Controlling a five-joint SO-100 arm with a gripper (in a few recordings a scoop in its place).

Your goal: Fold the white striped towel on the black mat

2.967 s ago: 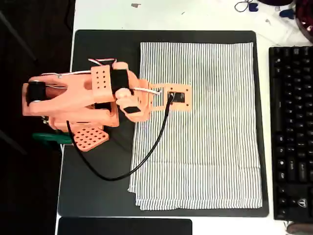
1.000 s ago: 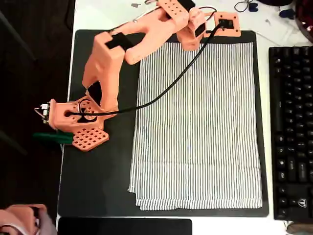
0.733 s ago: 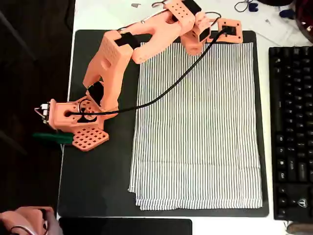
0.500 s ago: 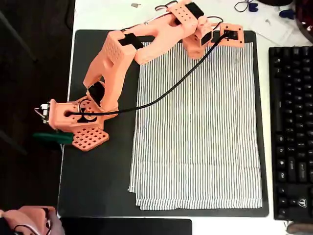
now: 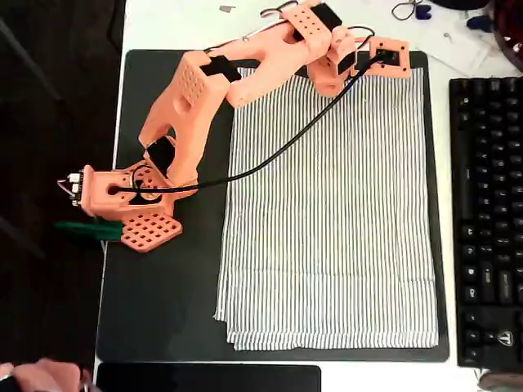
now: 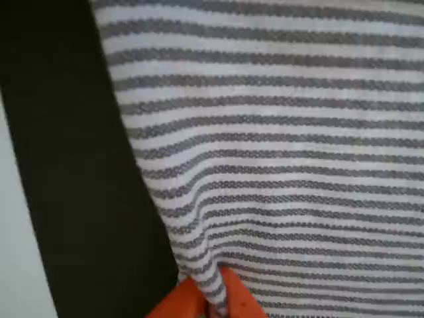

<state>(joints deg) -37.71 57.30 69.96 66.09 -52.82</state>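
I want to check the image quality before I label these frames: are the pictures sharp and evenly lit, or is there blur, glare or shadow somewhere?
Overhead view: even, soft light; the white striped towel and black mat look sharp, no glare, only faint shadow under the arm. Wrist view: very close, so the stripes are enlarged and slightly soft; the orange fingertips at the bottom edge are blurred, pinching the towel's edge.

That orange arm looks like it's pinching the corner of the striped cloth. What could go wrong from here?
The tool seems to hold only a thin bit of the white striped towel's edge, so the cloth might slip free when lifted. The arm's black cable lies across the towel and could snag or drag the cloth during the fold. The towel already sits near the black mat's right edge, so a crooked pull could carry it onto the keyboard.
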